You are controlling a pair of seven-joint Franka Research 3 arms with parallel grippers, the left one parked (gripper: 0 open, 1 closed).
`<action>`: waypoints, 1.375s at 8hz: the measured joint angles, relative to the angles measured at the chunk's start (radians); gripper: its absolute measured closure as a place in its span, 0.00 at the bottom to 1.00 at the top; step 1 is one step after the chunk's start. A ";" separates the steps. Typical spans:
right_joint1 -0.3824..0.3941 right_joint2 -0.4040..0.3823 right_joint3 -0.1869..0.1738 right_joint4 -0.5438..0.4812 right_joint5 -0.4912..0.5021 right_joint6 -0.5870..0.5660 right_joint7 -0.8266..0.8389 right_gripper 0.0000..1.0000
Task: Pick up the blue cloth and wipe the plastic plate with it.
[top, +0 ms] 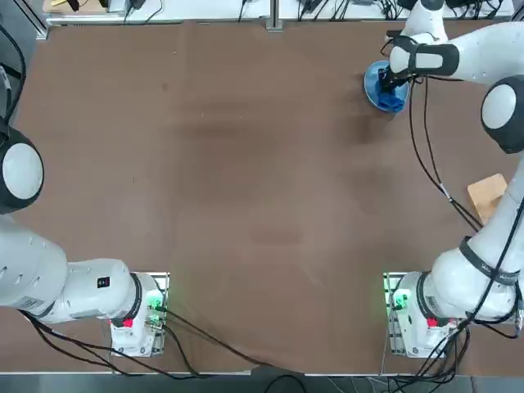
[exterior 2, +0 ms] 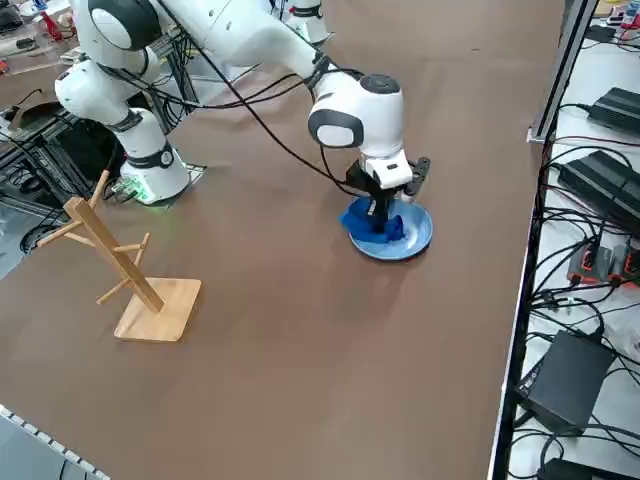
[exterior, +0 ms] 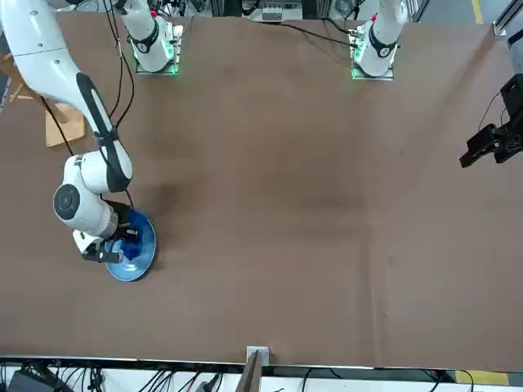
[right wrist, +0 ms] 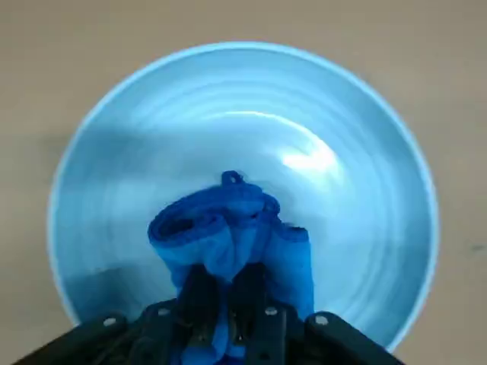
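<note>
Over the plastic plate (right wrist: pixel 365 228) the right gripper's (right wrist: pixel 228 308) fingers (right wrist: pixel 199 296) sit clamped on the bunched blue cloth (right wrist: pixel 228 228); pressing sideways could skid the light plate across the bench (top: pixel 246 164); the cloth might slip free.

We see a wide brown table (top: pixel 246 188) with a smooth matte top. Directly on it, near its far right corner from the robot's side, sits a small round light sky-blue plastic plate (right wrist: pixel 365 251) with a shallow raised rim. At the table's right edge stands a pale wooden rack (exterior 2: pixel 120 265) on a flat square base, well apart from the plate. Two arm bases are mounted at the near edge.
</note>
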 joint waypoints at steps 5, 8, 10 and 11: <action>0.046 0.063 0.006 0.102 0.001 0.006 0.029 0.89; 0.005 0.111 0.014 0.152 0.010 0.098 -0.082 0.89; -0.035 0.126 0.022 0.168 0.012 0.113 -0.133 0.89; -0.054 0.128 0.027 0.169 0.013 0.114 -0.150 0.89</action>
